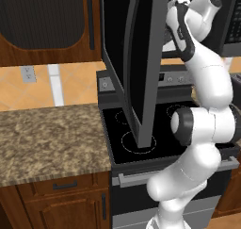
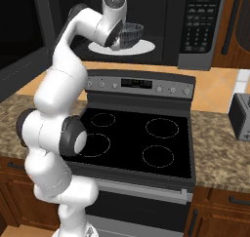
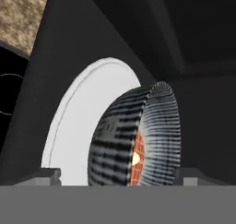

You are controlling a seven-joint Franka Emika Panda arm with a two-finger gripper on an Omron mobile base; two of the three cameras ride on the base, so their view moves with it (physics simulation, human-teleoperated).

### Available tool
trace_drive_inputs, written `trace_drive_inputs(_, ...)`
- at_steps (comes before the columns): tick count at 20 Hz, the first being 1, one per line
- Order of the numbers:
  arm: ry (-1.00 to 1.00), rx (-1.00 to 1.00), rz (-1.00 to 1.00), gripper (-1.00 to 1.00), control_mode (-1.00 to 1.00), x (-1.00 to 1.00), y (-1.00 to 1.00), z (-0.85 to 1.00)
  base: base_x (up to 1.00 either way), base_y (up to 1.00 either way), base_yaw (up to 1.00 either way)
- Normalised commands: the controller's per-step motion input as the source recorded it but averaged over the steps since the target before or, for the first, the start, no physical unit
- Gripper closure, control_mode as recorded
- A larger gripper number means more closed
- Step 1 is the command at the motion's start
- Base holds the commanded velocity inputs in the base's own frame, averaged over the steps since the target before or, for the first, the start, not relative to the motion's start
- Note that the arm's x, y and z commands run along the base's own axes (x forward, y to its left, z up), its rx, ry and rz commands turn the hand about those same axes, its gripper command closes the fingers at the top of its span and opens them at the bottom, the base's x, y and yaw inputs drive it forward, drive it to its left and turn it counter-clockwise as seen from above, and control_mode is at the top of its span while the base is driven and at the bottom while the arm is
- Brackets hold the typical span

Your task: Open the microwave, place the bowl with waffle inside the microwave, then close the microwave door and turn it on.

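I see the small grey patterned bowl [image 3: 138,144] over the flat white round plate [image 3: 78,126] inside the big black microwave [image 2: 195,26]; my gripper's [image 3: 117,179] jaws are open around it.

There was one microwave [image 2: 195,26], with one microwave door [image 1: 136,58] swung open. One bowl [image 3: 136,140] sat between the two fingertips [image 3: 46,176], holding one orange waffle [image 3: 137,161]. Just beyond the fingers lay one white turntable plate [image 3: 78,126]. One stove [image 2: 141,143] showed four rings. One toaster [image 2: 240,116] stood on one stone counter [image 1: 47,138].
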Motion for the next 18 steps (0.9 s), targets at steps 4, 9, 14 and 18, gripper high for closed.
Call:
trace_drive_inputs(4,-0.34,-0.03,0.00,-1.00,-1.00,-1.00,0.24,-0.74,0.00,0.00,0.00)
trace_drive_inputs(9,-0.15,-0.02,0.00,-1.00,-1.00,-1.00,0.14,-0.31,0.00,0.00,0.00)
trace_drive_inputs(14,0.09,-0.15,0.00,-1.00,-1.00,-1.00,0.01,0.00,0.00,0.00,0.00)
trace_drive_inputs(18,0.39,-0.29,0.00,-1.00,-1.00,-0.98,0.00,-0.15,0.00,0.00,0.00)
